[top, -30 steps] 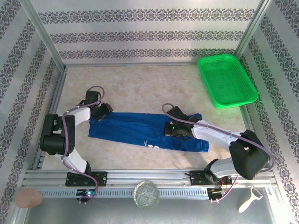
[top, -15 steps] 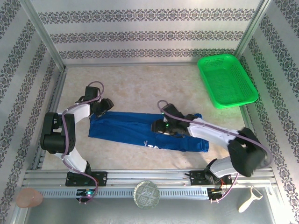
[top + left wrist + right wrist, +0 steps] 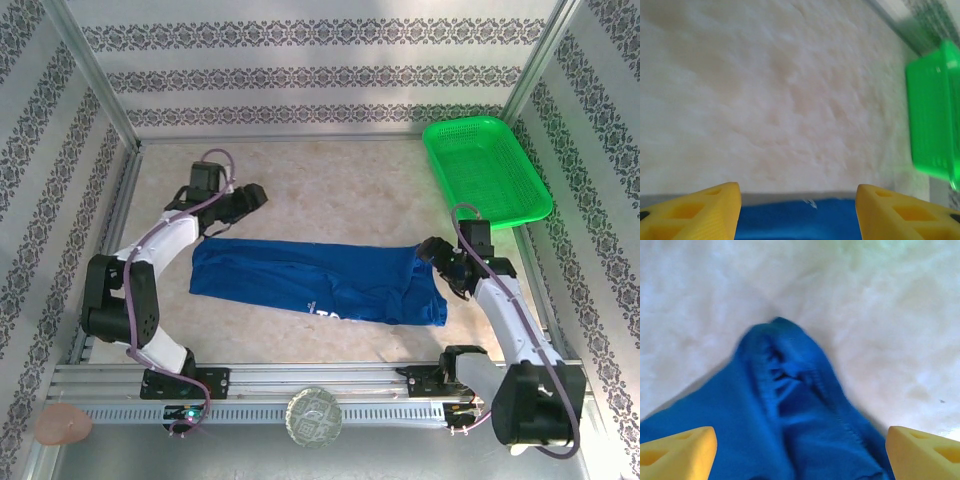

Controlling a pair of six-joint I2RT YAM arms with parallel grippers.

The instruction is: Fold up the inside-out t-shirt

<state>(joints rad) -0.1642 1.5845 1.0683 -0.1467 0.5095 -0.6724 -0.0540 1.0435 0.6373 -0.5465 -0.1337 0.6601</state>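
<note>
Blue cloth lies in a long, flattened band across the middle of the table (image 3: 330,190): the shirt (image 3: 300,280), running from near the left edge toward the right edge, its right end a little nearer the front. A small white mark (image 3: 326,313) shows by its near hem.

The left gripper (image 3: 258,194) hangs over bare table just beyond the shirt's far-left corner, apart from the cloth. From its wrist, the yellow fingers (image 3: 700,210) stand wide apart with nothing between them, so it is released; a strip of shirt (image 3: 795,220) lies below them, and the basket (image 3: 932,115) shows at the right.

The right gripper (image 3: 430,250) sits at the shirt's right end, by its far corner. In the right wrist view its fingertips (image 3: 677,452) are spread to both sides of a bunched, seamed fold of shirt (image 3: 785,390) without pinching it: also released.

A green mesh basket (image 3: 440,165) rests in the far-right corner of the table, well apart from the shirt.
</note>
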